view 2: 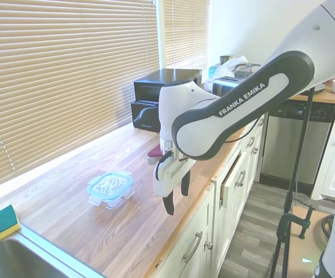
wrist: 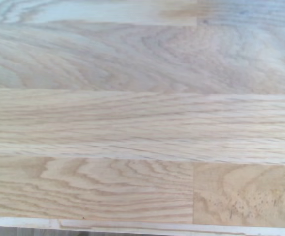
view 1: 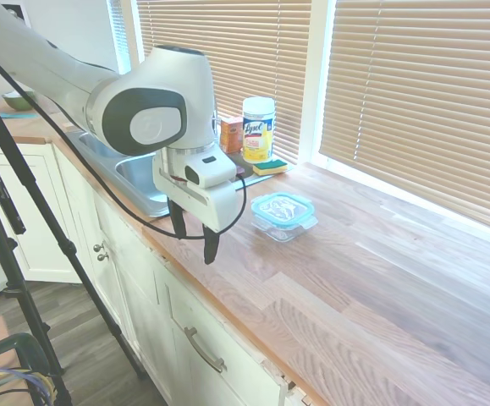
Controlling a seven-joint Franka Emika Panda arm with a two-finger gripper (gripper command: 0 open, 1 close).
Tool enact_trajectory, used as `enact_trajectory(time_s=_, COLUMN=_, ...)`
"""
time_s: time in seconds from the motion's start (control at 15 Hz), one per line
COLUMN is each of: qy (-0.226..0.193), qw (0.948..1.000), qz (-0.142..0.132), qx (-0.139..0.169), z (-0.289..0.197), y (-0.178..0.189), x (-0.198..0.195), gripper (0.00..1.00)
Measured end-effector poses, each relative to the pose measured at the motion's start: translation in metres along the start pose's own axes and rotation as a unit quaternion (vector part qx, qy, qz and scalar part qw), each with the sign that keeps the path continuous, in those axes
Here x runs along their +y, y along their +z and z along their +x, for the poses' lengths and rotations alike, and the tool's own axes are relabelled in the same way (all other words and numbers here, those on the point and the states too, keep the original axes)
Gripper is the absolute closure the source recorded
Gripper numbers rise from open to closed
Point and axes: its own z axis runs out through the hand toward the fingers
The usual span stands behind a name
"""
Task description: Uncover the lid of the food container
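Fingers hang spread, gripping nothing, above the countertop's front edge; the lid (flat, on the food container) sits well apart, toward the window.

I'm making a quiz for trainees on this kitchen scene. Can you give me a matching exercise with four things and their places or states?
Things:
1. lid
2. sponge
3. gripper
4. wipes canister

Places or states:
A. by the window, behind the sponge
B. open, empty, over the counter's front edge
C. closed on the food container
D. beside the sink

Pairs: 1-C, 2-D, 3-B, 4-A
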Motion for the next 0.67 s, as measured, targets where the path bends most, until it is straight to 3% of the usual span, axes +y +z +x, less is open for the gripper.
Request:
enact_trajectory(time_s=0.13, qy=-0.002, qw=1.0000, qz=-0.001, qx=0.006, z=0.001, y=0.000, x=0.000, gripper=0.00)
enact_trajectory(time_s=0.33, qy=0.011, qw=0.9991, qz=-0.009, qx=0.041, z=0.011, y=-0.003, x=0.004, gripper=0.00)
enact_trajectory(time_s=0.47, qy=0.026, qw=0.9980, qz=0.001, qx=0.058, z=0.020, y=-0.007, x=0.007, gripper=0.00)
enact_trajectory(time_s=0.67, qy=0.063, qw=0.9964, qz=0.053, qx=0.017, z=0.045, y=-0.018, x=0.006, gripper=0.00)
